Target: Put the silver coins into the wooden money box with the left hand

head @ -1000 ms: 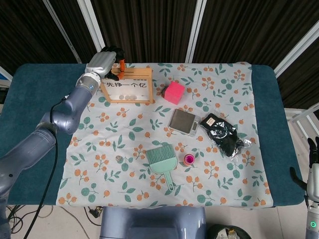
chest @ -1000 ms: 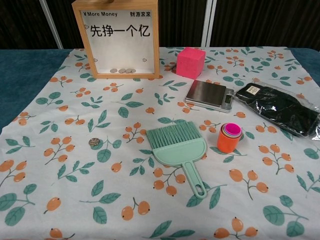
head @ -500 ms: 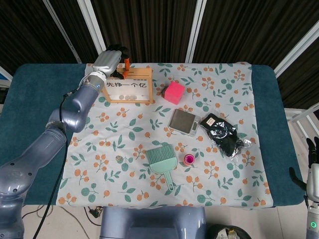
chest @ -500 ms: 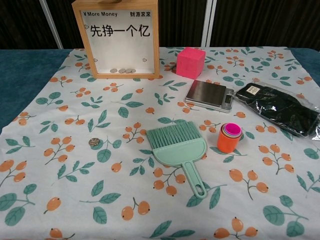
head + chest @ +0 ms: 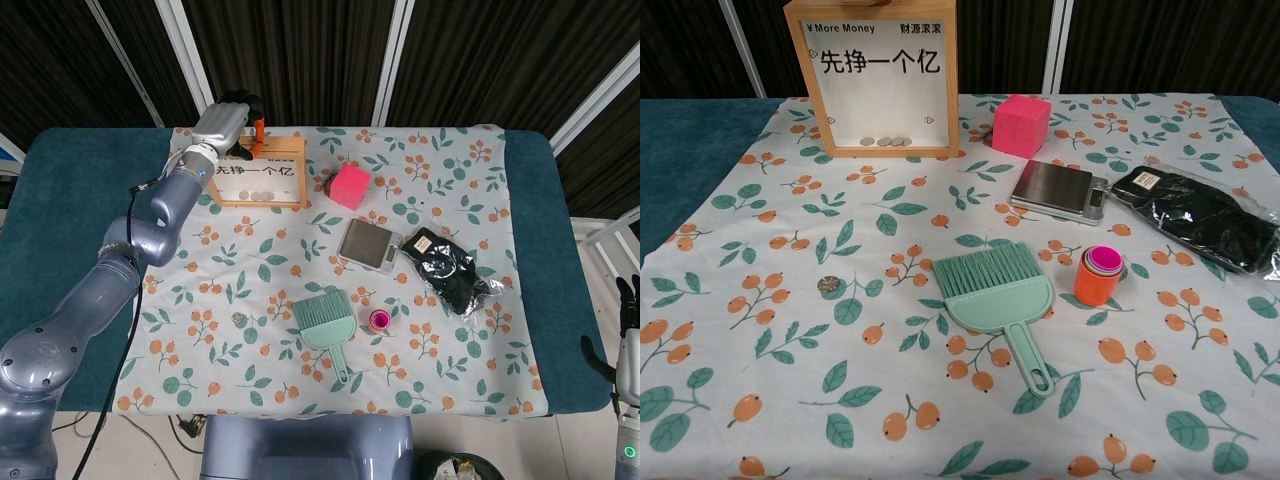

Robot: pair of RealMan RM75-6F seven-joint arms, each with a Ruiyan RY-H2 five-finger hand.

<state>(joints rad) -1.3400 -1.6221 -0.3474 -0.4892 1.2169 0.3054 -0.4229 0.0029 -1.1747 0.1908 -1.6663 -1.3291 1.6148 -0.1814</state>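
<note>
The wooden money box [image 5: 258,176] stands at the back left of the cloth; its window [image 5: 880,90] shows several silver coins [image 5: 886,142] on the bottom. One more silver coin [image 5: 238,318] lies on the cloth left of the brush, also in the chest view [image 5: 826,285]. My left hand [image 5: 228,122] is over the top edge of the box, fingers curled down towards it. Whether it pinches a coin is hidden. My right hand [image 5: 628,335] hangs off the table's right front corner, fingers pointing forward and holding nothing.
On the cloth sit a pink cube [image 5: 350,185], a small silver scale [image 5: 368,243], a black bagged item [image 5: 448,268], a green hand brush [image 5: 326,325] and an orange-pink cup stack [image 5: 378,321]. Dark curtains stand behind the table.
My left hand has shifted to the right along the top of the money box, and its forearm has swung in behind it. Nothing on the cloth has moved.
</note>
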